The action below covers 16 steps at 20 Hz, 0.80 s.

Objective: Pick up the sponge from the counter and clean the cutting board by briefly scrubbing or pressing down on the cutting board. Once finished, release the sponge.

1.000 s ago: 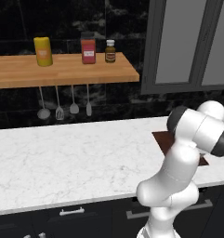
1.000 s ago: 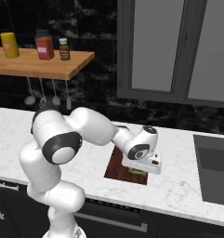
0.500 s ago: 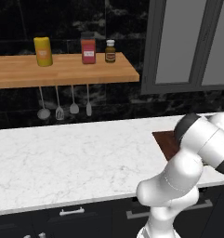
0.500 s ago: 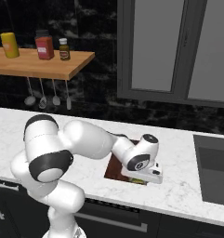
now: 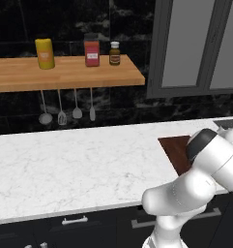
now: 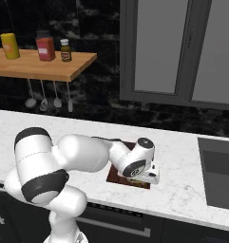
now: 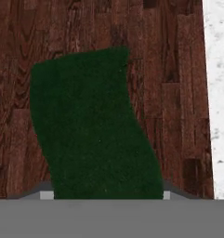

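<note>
Dark green sponge [image 7: 92, 125] lies flat over the cutting board [image 7: 169, 93], near its counter [image 7: 218, 93] edge, likely pressed to scrub; your end effector's [image 6: 147, 176] grip, you cannot tell.

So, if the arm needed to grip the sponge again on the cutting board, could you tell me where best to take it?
Across its two long edges, near the middle, coming straight down from above. In the hand view the sponge lies flat on the cutting board with its dark green face up, longer than wide and a little bent, so the narrow width suits the fingers best, I judge.
</note>
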Available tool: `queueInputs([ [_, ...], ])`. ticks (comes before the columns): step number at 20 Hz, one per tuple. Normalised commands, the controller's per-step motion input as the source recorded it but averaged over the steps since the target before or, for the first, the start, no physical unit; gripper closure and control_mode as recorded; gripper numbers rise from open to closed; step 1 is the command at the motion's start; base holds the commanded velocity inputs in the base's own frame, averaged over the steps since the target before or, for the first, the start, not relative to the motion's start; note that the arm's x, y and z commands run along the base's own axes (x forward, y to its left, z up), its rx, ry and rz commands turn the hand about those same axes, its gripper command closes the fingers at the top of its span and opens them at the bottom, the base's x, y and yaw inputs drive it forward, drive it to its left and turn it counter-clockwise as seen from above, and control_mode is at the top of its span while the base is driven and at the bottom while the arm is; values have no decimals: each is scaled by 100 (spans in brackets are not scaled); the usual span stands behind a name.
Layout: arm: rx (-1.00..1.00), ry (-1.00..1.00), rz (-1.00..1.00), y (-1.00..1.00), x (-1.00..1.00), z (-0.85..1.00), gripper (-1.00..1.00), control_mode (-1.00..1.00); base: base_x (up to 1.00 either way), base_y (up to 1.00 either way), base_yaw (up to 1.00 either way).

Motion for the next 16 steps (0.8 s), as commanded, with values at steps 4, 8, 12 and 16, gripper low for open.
queueInputs([
  [4,2,-10,0,23,39,0,100,-100,0,0,0],
  [8,5,0,0,15,51,0,100,-100,0,0,0],
  [12,6,4,0,8,61,0,100,-100,0,0,0],
  [16,5,4,0,10,64,0,100,-100,0,0,0],
])
